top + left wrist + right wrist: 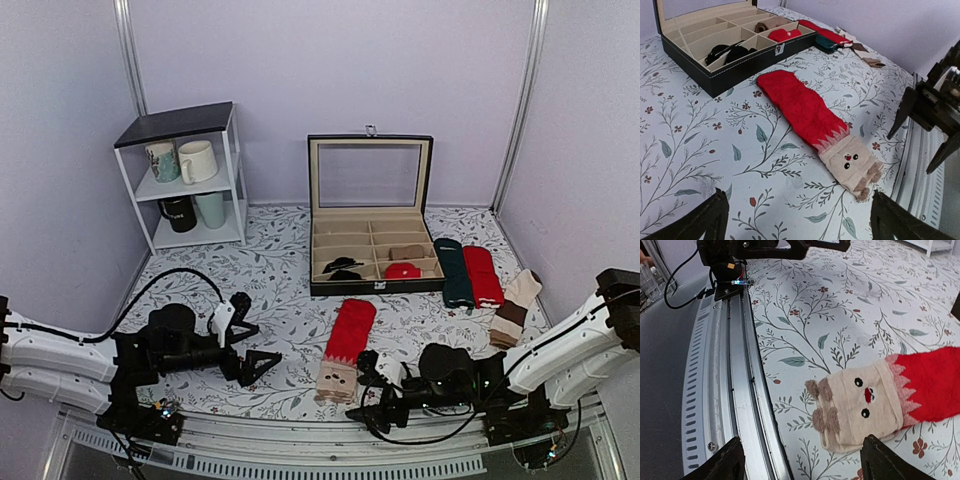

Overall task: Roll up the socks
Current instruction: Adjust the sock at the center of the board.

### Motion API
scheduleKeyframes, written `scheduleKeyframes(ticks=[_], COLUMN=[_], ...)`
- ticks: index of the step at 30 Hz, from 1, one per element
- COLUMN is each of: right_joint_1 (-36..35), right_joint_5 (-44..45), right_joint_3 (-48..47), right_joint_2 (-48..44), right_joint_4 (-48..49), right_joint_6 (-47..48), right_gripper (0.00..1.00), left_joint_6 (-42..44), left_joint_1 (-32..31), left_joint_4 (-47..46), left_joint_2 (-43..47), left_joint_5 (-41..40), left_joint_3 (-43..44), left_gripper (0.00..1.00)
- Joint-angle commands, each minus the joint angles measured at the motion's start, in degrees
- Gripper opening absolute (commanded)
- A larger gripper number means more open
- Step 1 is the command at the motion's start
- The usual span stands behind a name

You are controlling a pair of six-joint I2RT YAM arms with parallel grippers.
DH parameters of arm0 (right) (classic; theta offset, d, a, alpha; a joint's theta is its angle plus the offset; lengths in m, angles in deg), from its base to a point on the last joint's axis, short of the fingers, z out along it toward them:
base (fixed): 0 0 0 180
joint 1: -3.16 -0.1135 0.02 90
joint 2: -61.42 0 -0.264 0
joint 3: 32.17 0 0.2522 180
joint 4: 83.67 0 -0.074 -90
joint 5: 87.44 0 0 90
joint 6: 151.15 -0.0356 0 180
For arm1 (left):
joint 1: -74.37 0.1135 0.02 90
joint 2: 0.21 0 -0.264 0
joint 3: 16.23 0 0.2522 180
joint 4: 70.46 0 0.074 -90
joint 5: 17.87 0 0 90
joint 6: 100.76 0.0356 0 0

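The long bright red knit socks with a beige face-marked end [346, 350] lie flat and straight on the flower-printed worktop [270, 290]. The beige end points to the arms and the red end to the black compartment box [375, 287]. I think this suits a roll that begins at the beige end. It seems that one sock lies exactly on the other, but the pictures do not show this surely.

The left gripper [262, 347] hangs low to the left of the socks, well apart, its fingers released and wide. The right gripper [362, 388] is just beside the beige end, its fingers also spread, with nothing between them.

The beige end is near the metal rail [300, 445] at the worktop's edge, so there is little room. Bare cloth is free to the left. The box stands near the red end, not touching it.
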Motion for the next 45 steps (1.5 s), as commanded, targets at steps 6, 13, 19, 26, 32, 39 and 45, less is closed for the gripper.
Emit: scheduleKeyframes(ticks=[6, 13, 19, 26, 32, 39, 45], right_joint_1=[-0.3, -0.34, -0.32, -0.3, -0.52, -0.68, -0.68], right_joint_5=[-1.08, -1.51, -0.02, 1.32, 3.23, 4.93, 2.24], right_joint_3=[-4.54, -5.6, -3.68, -3.92, -3.03, -2.19, -2.67], right_joint_2=[10.21, 15.32, 17.55, 21.31, 23.7, 24.39, 24.06], right_joint_4=[9.63, 11.63, 13.83, 14.39, 14.39, 13.15, 9.48], right_joint_6=[12.34, 12.54, 11.35, 11.16, 6.14, 0.89, -4.54], right_gripper=[0.78, 0.71, 0.64, 0.59, 0.47, 0.23, 0.11], left_joint_6=[-0.67, -1.1, -0.45, 0.2, 0.72, 3.32, 9.83], left_joint_1=[-1.07, -1.03, -1.15, -1.18, -1.13, -1.21, -2.75], left_joint_4=[-3.98, -3.48, -3.6, -3.71, -4.9, -6.54, -16.8], left_joint_2=[0.91, -0.35, -0.57, -1.62, -2.05, -2.38, -2.25], left_joint_5=[1.48, 1.61, 2.99, 2.77, 4.07, 6.84, 10.95], left_joint_3=[-0.41, -0.63, -0.77, -0.16, -0.52, -0.83, -4.57], left_gripper=[0.99, 1.0, 0.99, 0.99, 1.0, 0.99, 0.99])
